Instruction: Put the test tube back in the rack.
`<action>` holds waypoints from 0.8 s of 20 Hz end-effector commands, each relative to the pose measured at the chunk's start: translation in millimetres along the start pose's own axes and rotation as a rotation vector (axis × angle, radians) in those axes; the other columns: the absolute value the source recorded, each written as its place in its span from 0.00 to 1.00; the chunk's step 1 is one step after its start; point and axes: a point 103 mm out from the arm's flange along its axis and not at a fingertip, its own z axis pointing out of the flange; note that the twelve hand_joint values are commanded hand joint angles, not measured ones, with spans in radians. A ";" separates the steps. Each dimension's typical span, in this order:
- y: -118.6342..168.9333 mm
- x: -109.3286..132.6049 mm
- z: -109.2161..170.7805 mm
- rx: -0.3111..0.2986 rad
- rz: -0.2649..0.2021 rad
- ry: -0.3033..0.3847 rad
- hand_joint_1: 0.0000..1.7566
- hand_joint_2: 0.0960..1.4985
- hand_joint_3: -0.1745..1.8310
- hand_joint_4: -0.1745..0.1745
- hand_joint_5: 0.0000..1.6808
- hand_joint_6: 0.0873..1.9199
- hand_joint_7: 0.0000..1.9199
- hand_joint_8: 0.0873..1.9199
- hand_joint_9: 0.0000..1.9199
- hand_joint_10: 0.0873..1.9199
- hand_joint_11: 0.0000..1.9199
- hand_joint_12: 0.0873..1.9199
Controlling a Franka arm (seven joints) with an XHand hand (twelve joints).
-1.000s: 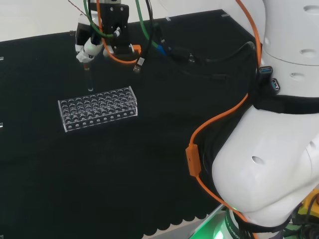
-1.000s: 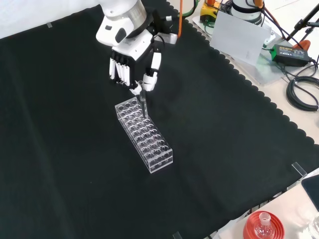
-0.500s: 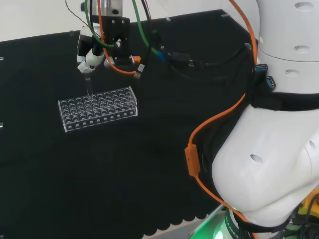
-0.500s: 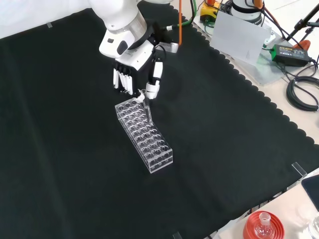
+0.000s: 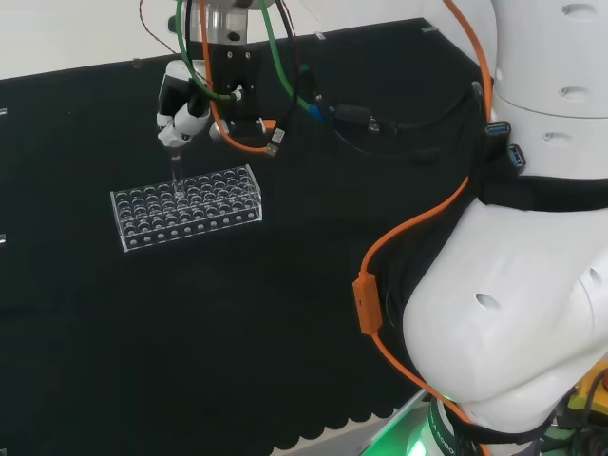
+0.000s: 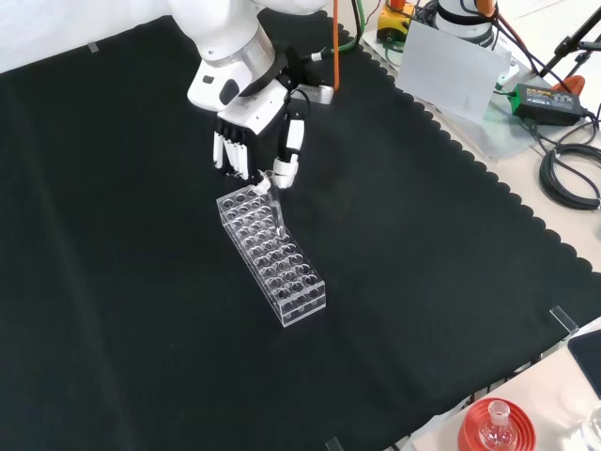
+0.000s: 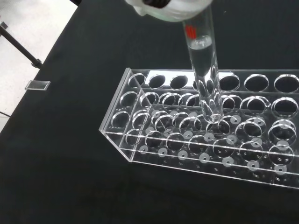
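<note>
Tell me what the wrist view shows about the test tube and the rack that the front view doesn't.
Wrist view alone: the test tube is clear, with a red mark near its top, and its rounded lower end hangs over the holes of the rack, near the middle of it. Whether the tip has entered a hole I cannot tell.

Front view alone: the hand, fingers and thumb pinching the tube's top, over the rack's middle, and a red ribbed stand with a flask at the bench's near edge.

Both: the clear rack on black cloth, with the tube upright above it.
</note>
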 end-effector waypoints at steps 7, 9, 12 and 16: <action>6.6 -5.6 0.6 -0.005 0.007 0.008 0.80 0.69 0.01 0.00 0.71 0.31 0.68 0.36 0.62 0.21 0.41 0.61; 8.1 -6.0 0.3 -0.003 0.006 0.005 0.80 0.69 0.01 0.00 0.71 0.31 0.68 0.36 0.62 0.21 0.41 0.61; 10.1 -6.5 -0.2 -0.006 0.003 0.006 0.80 0.69 0.01 0.00 0.71 0.31 0.69 0.36 0.62 0.21 0.41 0.61; 12.3 -7.1 -0.7 -0.003 0.001 0.008 0.80 0.69 0.01 0.00 0.71 0.31 0.69 0.36 0.62 0.21 0.41 0.61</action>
